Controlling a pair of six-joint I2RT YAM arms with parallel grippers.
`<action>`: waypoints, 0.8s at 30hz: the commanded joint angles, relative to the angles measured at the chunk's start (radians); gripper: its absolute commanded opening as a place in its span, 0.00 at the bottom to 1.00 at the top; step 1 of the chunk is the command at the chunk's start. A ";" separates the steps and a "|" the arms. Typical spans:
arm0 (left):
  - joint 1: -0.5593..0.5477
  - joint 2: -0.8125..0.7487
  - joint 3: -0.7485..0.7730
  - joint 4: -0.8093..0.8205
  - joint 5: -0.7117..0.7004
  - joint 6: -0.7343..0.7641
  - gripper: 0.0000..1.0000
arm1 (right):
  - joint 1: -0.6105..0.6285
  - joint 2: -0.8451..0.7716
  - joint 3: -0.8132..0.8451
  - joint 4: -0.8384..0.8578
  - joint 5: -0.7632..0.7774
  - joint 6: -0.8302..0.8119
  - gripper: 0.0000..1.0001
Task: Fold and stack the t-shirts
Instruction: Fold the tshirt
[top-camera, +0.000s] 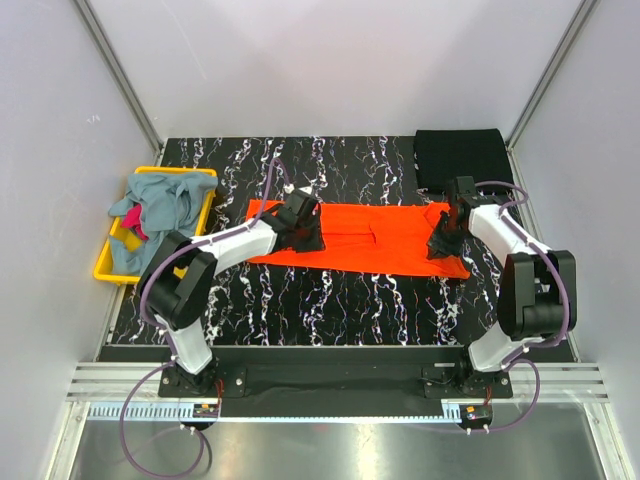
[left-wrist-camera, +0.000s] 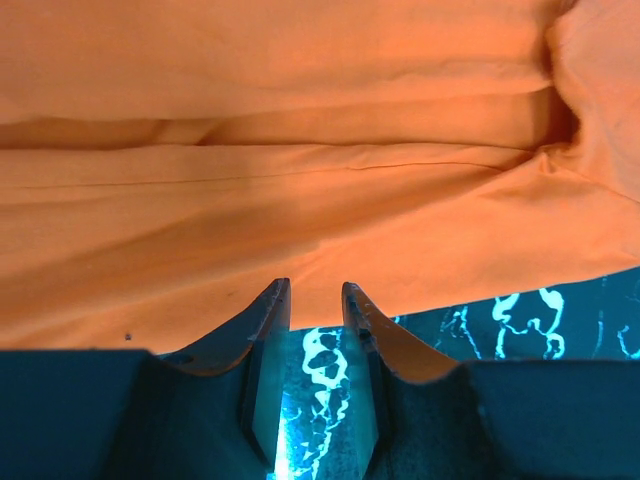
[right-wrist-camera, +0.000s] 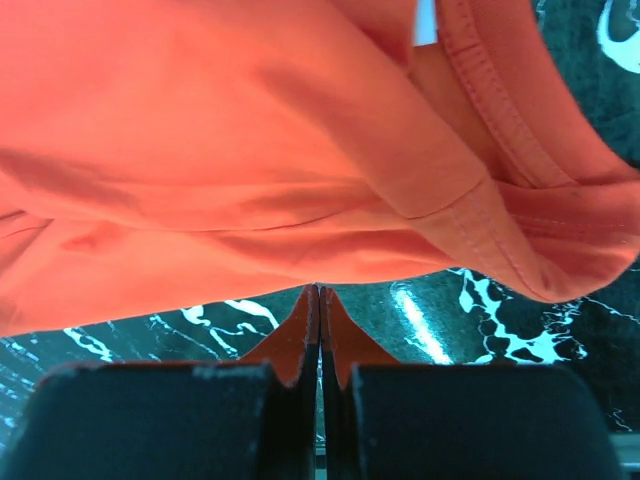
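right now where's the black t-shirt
In the top view, the black t-shirt lies flat at the far right corner of the marbled table, just beyond the right end of the spread orange t-shirt.

A black table (white marble veins) fills the middle. Pale walls close three sides, metal posts in the far corners. A metal rail runs along the near edge.

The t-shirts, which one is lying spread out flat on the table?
The orange t-shirt, mid-table. The black t-shirt lies folded at the far right; the grey-blue t-shirt is crumpled in the yellow bin.
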 joint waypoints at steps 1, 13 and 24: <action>0.011 0.013 -0.008 0.014 -0.052 0.011 0.31 | -0.017 0.032 -0.006 -0.029 0.058 -0.013 0.00; 0.047 0.066 -0.028 -0.032 -0.121 -0.016 0.30 | -0.126 0.217 0.052 -0.009 0.292 -0.081 0.00; 0.102 0.069 -0.057 -0.058 -0.131 -0.023 0.30 | -0.138 0.288 0.098 0.000 0.329 -0.121 0.00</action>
